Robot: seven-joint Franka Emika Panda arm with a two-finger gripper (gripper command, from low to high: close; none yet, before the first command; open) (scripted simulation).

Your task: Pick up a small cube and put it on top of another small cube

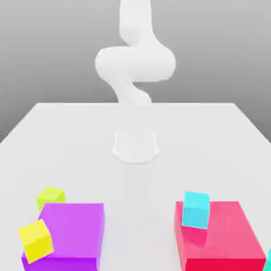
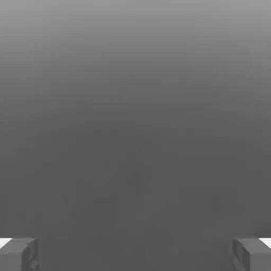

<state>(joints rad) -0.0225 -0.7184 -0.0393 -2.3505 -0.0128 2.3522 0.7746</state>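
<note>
Purple fills the near corner at the exterior view's left, where we see a big purple block (image 1: 71, 233) with a bright yellow small cube (image 1: 35, 241) at its near left edge, tilted and overlapping its face. Just behind that block's far left corner sits the small lime yellow-green cube (image 1: 50, 197), resting on the table and partly hidden by the block; whether the two touch we cannot tell. Across from them, at the exterior view's right, a big red block (image 1: 222, 241) stands well apart from the purple one, with a small cyan cube (image 1: 195, 209) at its far left corner. At the very right edge we catch a sliver of something teal (image 1: 268, 259), too cut off to name. We find no writing or labels anywhere. Farther back, the white table (image 1: 135, 132) lies bare up to the arm's round base (image 1: 135, 145), and the white arm (image 1: 135, 63) rises and curls above it against a plain grey backdrop. In the hand view the gripper (image 2: 135, 254) has its fingers (image 2: 18, 254) spread wide with nothing between them, facing flat grey.
</note>
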